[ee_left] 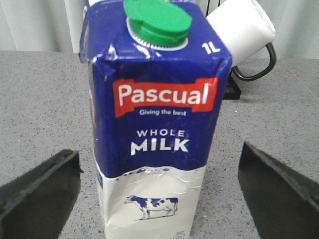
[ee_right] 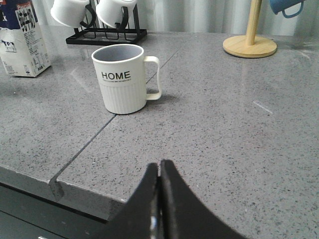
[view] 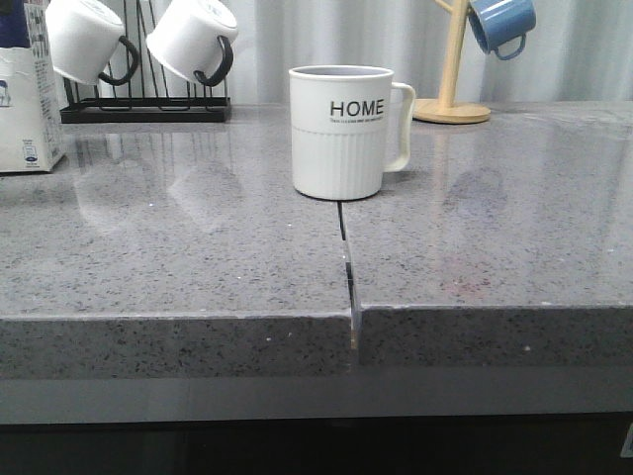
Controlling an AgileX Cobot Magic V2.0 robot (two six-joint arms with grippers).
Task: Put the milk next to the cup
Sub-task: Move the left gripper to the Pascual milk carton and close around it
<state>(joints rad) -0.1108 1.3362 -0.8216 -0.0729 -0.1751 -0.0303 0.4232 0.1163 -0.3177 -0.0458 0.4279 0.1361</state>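
The milk carton (ee_left: pixel 154 134), blue on top, white below with a cow and a green cap, stands upright on the grey counter. It shows at the far left edge of the front view (view: pixel 28 99) and in the right wrist view (ee_right: pixel 22 42). My left gripper (ee_left: pixel 159 199) is open, its fingers (ee_left: pixel 40 191) wide on either side of the carton and not touching it. The white HOME cup (view: pixel 341 131) stands mid-counter, handle to the right, also in the right wrist view (ee_right: pixel 122 79). My right gripper (ee_right: pixel 159 167) is shut and empty, near the counter's front edge.
A black rack (view: pixel 148 107) with two white black-handled mugs (view: pixel 193 38) stands at the back left, right behind the carton. A wooden stand (view: pixel 451 104) with a blue mug (view: pixel 501 24) is at the back right. A seam (view: pixel 346 262) splits the counter below the cup.
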